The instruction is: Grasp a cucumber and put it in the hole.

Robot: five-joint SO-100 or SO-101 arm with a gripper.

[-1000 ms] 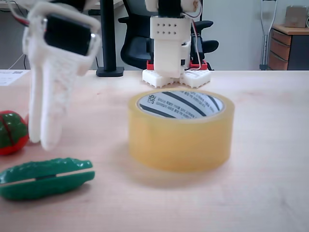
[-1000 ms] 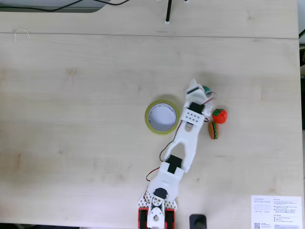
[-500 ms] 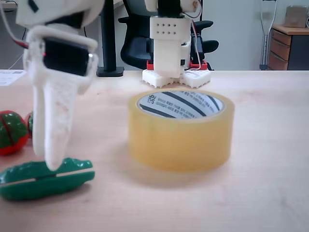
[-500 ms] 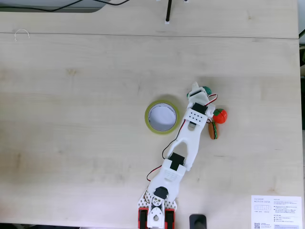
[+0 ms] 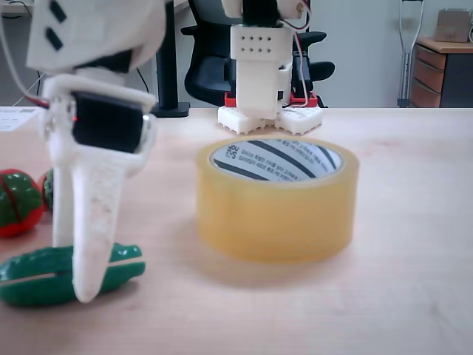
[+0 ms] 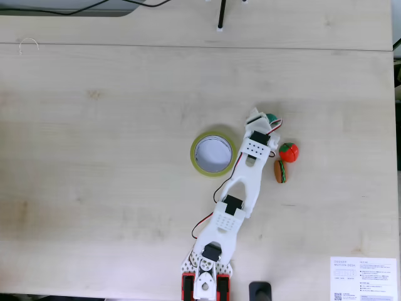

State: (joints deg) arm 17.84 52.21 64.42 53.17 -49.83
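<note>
Gripper (image 5: 77, 277) down astride cucumber (image 5: 122, 266), left of tape roll (image 5: 277, 214).

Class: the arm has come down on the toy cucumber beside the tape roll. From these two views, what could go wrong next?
1. The gripper straddles the glossy cucumber near the middle; it may squirt out or tilt as the jaws close.
2. The red-and-green toy and burger toy lie close by; the arm might knock them.
3. The tape roll stands loose; a clipped rim could shift the hole.

Pale wood table (image 6: 94, 188), tape roll (image 5: 277, 200), cucumber (image 5: 37, 274), tomato toy (image 6: 288, 152), burger toy (image 6: 279, 171)
</note>
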